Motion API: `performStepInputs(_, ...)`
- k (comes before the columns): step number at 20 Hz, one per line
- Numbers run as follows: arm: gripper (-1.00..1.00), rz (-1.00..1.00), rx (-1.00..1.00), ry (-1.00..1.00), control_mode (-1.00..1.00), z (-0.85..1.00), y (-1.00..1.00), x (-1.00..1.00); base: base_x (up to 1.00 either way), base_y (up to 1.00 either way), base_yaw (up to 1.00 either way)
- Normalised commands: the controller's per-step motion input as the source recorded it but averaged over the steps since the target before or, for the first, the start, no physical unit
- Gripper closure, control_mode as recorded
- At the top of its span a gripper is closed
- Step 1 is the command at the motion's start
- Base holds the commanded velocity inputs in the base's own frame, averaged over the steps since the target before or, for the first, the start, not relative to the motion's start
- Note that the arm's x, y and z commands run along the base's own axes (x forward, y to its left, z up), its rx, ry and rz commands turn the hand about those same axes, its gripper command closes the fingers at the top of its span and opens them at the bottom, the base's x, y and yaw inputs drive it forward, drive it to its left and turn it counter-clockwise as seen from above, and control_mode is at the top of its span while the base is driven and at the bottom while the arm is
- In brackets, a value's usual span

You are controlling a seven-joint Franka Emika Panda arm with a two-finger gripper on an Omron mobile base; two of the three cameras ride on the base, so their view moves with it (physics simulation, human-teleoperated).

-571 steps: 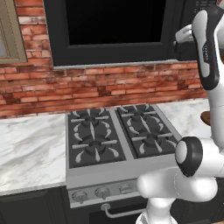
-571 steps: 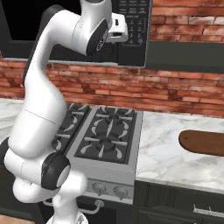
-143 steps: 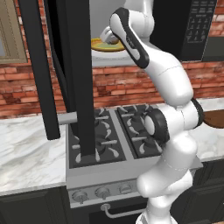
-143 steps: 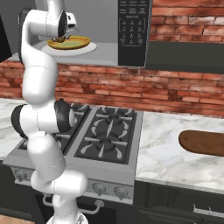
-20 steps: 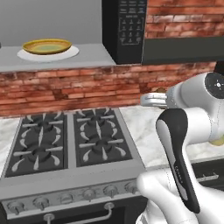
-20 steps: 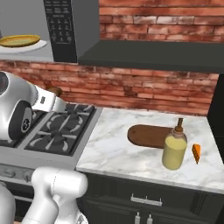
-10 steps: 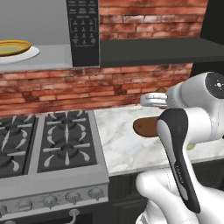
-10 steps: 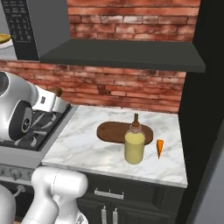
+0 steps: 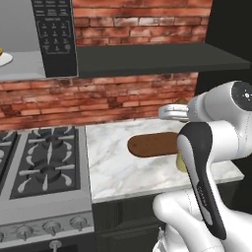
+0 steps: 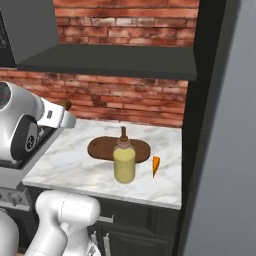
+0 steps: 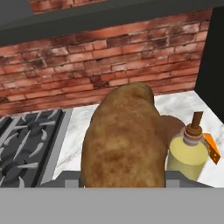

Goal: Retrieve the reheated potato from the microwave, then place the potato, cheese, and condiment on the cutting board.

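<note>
Potato [image 11: 124,140] in gripper [image 11: 124,175], cutting board [image 10: 102,147] beside condiment [image 10: 124,164]

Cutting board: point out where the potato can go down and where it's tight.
The cutting board's left half, toward the stove, lies bare. Bare marble counter also runs between stove and board. It is crowded at the board's right front: the condiment bottle stands against that edge, with the cheese wedge just beyond. The end effector holds the potato.

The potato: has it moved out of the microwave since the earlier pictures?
Yes. The potato, then on the plate inside the microwave, is now gripped in the hand, over the counter near the cutting board.
</note>
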Motion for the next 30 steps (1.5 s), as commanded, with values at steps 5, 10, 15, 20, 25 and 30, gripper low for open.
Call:
performStepInputs(5,1.00,0.00,0.00,0.00,1.00,0.00,0.00,0.00,0.23,-0.21,0.00)
performStepInputs(10,1.00,0.00,0.00,0.00,1.00,0.00,0.00,0.00,0.31,-0.10,0.00)
performStepInputs(15,1.00,0.00,0.00,0.00,1.00,0.00,0.00,0.00,0.36,-0.05,0.00)
performStepInputs(20,1.00,0.00,0.00,0.00,1.00,0.00,0.00,0.00,0.45,-0.02,0.00)
performStepInputs(25,1.00,0.00,0.00,0.00,1.00,0.00,0.00,0.00,0.52,0.00,0.00)
performStepInputs(30,1.00,0.00,0.00,0.00,1.00,0.00,0.00,0.00,0.48,0.00,0.00)
